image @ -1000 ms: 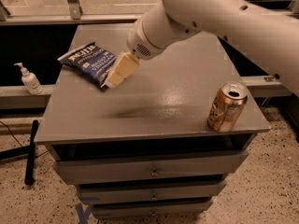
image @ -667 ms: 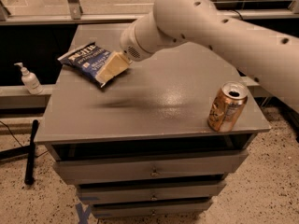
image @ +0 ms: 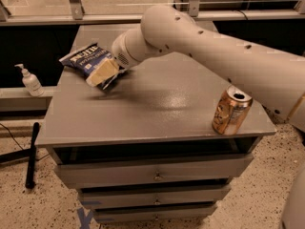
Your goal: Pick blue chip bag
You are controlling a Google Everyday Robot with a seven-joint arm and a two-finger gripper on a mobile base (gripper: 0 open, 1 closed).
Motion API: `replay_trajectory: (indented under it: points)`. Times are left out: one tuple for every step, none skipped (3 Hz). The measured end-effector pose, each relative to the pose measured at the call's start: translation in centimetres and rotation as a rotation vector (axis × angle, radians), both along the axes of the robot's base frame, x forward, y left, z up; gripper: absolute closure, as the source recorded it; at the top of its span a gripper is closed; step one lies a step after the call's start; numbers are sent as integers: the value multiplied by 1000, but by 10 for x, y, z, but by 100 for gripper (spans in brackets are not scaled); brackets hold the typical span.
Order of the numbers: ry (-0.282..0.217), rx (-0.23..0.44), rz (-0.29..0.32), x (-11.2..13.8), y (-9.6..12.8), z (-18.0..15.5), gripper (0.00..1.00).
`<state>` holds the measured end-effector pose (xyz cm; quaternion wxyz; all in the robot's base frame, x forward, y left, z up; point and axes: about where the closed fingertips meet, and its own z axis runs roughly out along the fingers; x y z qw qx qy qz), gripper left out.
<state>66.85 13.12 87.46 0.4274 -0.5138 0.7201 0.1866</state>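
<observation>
The blue chip bag [image: 82, 60] lies on the far left part of the grey cabinet top [image: 157, 109]. It is dark navy with white lettering. My gripper [image: 102, 73] hangs at the end of the white arm [image: 214, 51], which reaches in from the right. The gripper is over the bag's near right part and covers it. I cannot tell whether it touches the bag.
An orange-gold soda can [image: 231, 110] stands upright near the top's front right edge. A white pump bottle [image: 31, 81] sits on a low ledge to the left. A black rod [image: 31, 154] lies on the floor at left. Drawers [image: 155, 175] sit below the top.
The gripper has moved left across the cabinet top and now sits over the bag's right part. The bag and the can have not moved.
</observation>
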Motion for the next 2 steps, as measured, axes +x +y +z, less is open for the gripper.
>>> replay_trajectory:
  points:
    - [35, 13, -3, 2, 9, -14, 16]
    - [54, 29, -16, 2, 10, -22, 39]
